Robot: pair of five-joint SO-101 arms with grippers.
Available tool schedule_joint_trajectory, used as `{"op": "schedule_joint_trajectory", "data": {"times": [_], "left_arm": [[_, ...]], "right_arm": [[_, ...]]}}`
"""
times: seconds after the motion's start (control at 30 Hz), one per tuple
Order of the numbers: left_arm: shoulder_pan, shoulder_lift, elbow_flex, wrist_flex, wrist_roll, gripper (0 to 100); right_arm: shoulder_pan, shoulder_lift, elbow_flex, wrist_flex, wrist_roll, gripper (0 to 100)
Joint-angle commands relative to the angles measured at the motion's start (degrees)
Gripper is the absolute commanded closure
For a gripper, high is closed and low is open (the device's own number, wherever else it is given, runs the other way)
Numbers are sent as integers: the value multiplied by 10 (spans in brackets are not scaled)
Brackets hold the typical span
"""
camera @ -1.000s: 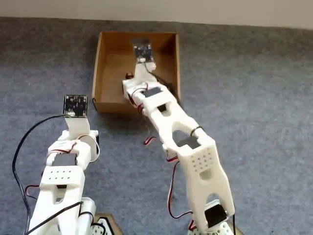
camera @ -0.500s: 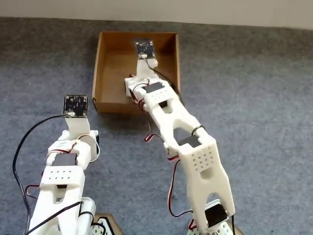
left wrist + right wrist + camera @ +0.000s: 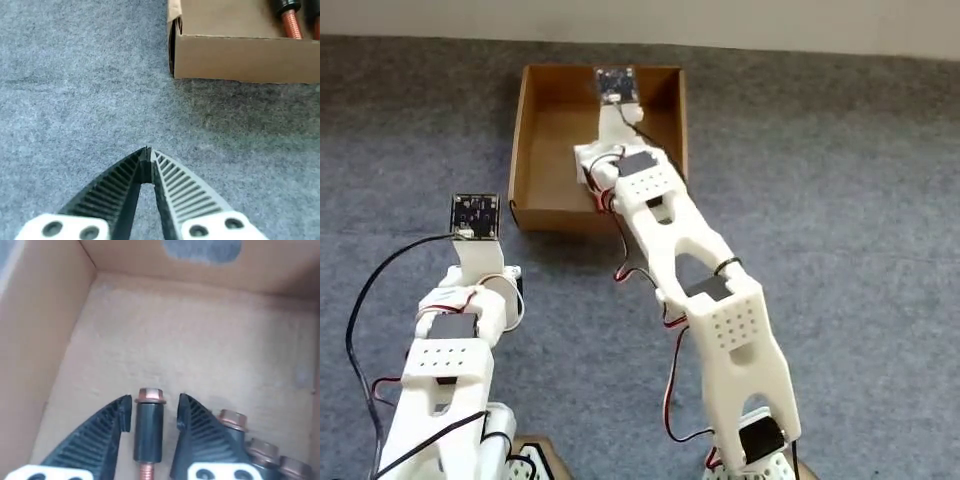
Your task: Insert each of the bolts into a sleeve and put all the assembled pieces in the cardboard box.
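While the right arm (image 3: pixel 670 230) stretched out over the cardboard box (image 3: pixel 523 140), its claw (image 3: pixel 155 401) hung inside, parted. Its fingers sat just either side of a sleeved bolt (image 3: pixel 149 427) lying on the box floor, gripping nothing. I saw more bolt heads (image 3: pixel 233 419) just beside it in the box. The left claw (image 3: pixel 148 153) was pressed closed and empty over grey carpet (image 3: pixel 75 75), outside the box's near wall.

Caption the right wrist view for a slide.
Right hand open astride a sleeved bolt on the cardboard box floor, other bolt heads beside.
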Motion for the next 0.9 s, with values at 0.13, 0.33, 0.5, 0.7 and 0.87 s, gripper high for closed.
{"op": "schedule_joint_trajectory", "data": {"times": [0.13,0.33,0.5,0.7,0.87], "left_arm": [[6,-2,-3,-11,-4,991],[6,-2,-3,-11,-4,991],[6,-2,-4,-11,-4,991],[7,-2,-2,-11,-4,991],[6,-2,-4,-11,-4,991]], "right_arm": [[26,-14,-225,233,6,998],[73,-10,-416,398,3,993],[100,-7,-585,544,4,993],[111,50,-689,608,2,993],[129,94,-684,608,1,993]]}}
